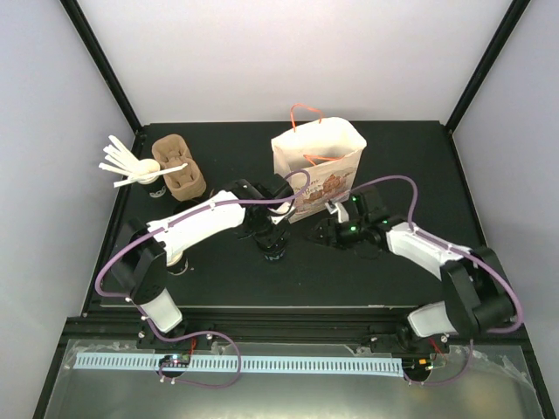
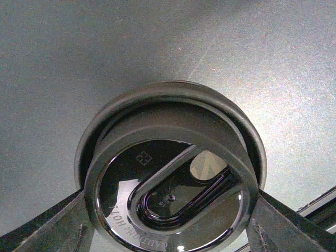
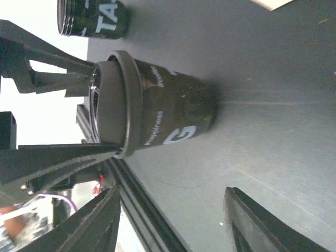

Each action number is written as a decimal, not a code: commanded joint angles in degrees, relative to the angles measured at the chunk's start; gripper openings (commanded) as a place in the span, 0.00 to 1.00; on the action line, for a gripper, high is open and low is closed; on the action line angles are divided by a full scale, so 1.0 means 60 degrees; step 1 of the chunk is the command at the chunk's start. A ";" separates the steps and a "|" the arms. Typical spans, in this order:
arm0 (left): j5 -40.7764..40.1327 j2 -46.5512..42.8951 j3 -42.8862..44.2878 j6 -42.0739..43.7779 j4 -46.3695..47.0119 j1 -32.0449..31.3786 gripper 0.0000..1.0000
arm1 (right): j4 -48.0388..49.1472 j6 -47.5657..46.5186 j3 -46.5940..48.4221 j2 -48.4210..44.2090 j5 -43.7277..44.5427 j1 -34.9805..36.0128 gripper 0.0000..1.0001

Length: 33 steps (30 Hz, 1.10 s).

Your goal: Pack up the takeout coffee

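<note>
Left gripper (image 2: 170,210): we record its fingers clamped on either side of the lid (image 2: 121,181) of one takeout coffee cup (image 3: 173,113).

Cup: black paper, white lettering, round glossy black lid. It stands on the table (image 3: 283,147), just in front of the paper bag (image 1: 319,166).

Right gripper (image 3: 172,195): jaws apart, empty, near the cup.
</note>
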 commanded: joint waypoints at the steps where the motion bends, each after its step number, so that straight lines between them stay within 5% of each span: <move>1: -0.0168 0.0471 0.0058 0.0176 -0.0171 -0.0093 0.76 | 0.2647 0.0997 -0.0084 0.0920 -0.1113 0.0594 0.54; 8: 0.0070 0.0552 0.0050 0.0324 -0.0254 -0.0093 0.72 | 0.5495 0.2649 -0.0429 0.2132 -0.1446 0.0854 0.42; 16: 0.0096 0.0737 0.0056 0.0481 -0.0304 -0.0093 0.70 | 0.7066 0.3604 -0.0447 0.2971 -0.1448 0.1013 0.41; 33: 0.0559 0.1299 0.0040 0.0656 -0.0098 -0.0075 0.65 | 0.6428 0.3422 -0.0030 0.4176 -0.1367 0.1156 0.31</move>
